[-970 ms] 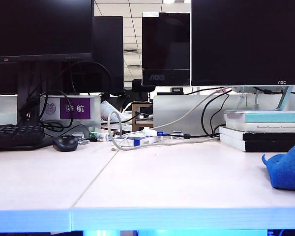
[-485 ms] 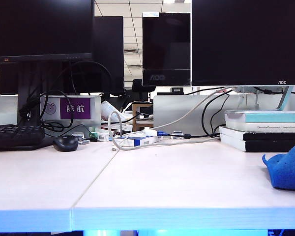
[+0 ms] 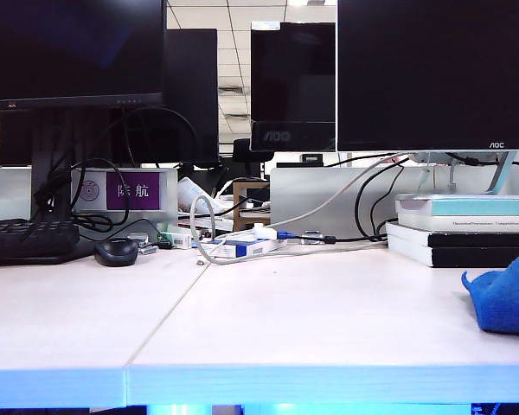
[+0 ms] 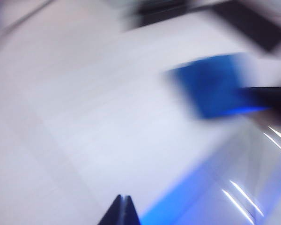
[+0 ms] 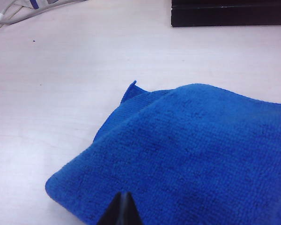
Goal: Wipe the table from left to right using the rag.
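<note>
The blue rag [image 3: 506, 303] lies bunched on the pale table [image 3: 285, 303] at the far right, partly cut off by the exterior view's edge. Neither arm shows in that view. In the right wrist view the rag [image 5: 192, 154] fills the foreground, and my right gripper [image 5: 124, 194] is shut with its tips just over the rag's near edge, holding nothing. The left wrist view is motion-blurred. My left gripper [image 4: 123, 199] is shut and empty above bare table [image 4: 84, 117], well away from the rag [image 4: 215, 86]. A dark blurred shape [image 4: 271, 98] overlaps the rag's side.
A black mouse [image 3: 115, 252] and a keyboard [image 3: 26, 239] sit at the back left. Tangled cables and small boxes [image 3: 242, 246] fill the back middle, and stacked books [image 3: 463, 229] stand at the back right under the monitors [image 3: 432, 73]. A seam [image 3: 160, 324] splits the table's two panels.
In the exterior view the rag's raised right side has not moved. Nothing else there has moved.
</note>
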Controlling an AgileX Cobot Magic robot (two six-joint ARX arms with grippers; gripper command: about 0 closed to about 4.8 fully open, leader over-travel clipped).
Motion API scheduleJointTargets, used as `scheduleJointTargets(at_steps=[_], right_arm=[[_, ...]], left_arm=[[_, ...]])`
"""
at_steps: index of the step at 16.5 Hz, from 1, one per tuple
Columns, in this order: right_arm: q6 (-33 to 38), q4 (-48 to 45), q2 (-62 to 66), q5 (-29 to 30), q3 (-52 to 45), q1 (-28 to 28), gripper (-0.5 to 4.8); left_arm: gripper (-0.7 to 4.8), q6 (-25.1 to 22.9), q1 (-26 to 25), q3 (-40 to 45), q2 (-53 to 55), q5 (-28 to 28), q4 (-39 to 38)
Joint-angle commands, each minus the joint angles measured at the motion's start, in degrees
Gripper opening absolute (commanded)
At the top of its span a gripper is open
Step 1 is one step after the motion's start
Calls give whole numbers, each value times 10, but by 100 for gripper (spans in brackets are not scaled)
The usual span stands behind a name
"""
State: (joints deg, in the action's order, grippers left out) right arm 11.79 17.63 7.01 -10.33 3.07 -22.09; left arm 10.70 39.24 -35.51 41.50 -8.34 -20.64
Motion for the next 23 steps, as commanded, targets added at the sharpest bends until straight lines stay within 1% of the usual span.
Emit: scheduleJointTargets(at_steps=[1, 5, 7, 8, 9, 10, 11, 12, 15, 18, 19, 20, 21, 22, 23], right_arm=[[2, -2, 0, -1, -2, -1, -1], [2, -2, 0, -1, -2, -1, -1], [2, -2, -1, -1, -2, -1, -1], [2, -2, -1, -1, -2, -1, -1], [2, -1, -1, -1, -2, -1, -1], [2, -2, -2, -1, -2, -1, -1], [2, -2, -2, -1, -2, -1, -1], [2, -2, -2, -1, -2, -1, -1], [2, -1, -2, -1, -2, -1, -1], [2, -1, -3, -1, -2, -1, -1], [2, -1, -3, -1, -2, -1, -1], [2, -1, -3, -1, -2, -1, -1], [2, -1, -5, -1, -2, -1, -1], [2, -2, -6, -1, -2, -1, -1], [2, -1, -6, -1, -2, -1, -1]], left_arm=[[-6, 5, -76, 69, -61, 5, 50], [-6, 3, -184, 163, -155, 19, 106], [-6, 5, -223, 189, -193, 20, 110], [-6, 7, -251, 208, -226, 17, 111], [-6, 4, -290, 234, -282, 17, 112], [-6, -1, -310, 250, -314, 25, 112], [-6, -41, -332, 271, -355, 34, 112], [-6, -52, -342, 279, -375, 34, 111], [-6, -62, -365, 302, -412, 30, 107], [-6, -89, -372, 338, -414, 27, 104], [-6, -88, -372, 350, -414, 31, 105], [-6, -102, -372, 349, -414, 35, 110], [-6, -131, -375, 350, -414, 37, 109], [-6, -142, -375, 350, -414, 40, 108], [-6, -140, -375, 350, -414, 47, 108]])
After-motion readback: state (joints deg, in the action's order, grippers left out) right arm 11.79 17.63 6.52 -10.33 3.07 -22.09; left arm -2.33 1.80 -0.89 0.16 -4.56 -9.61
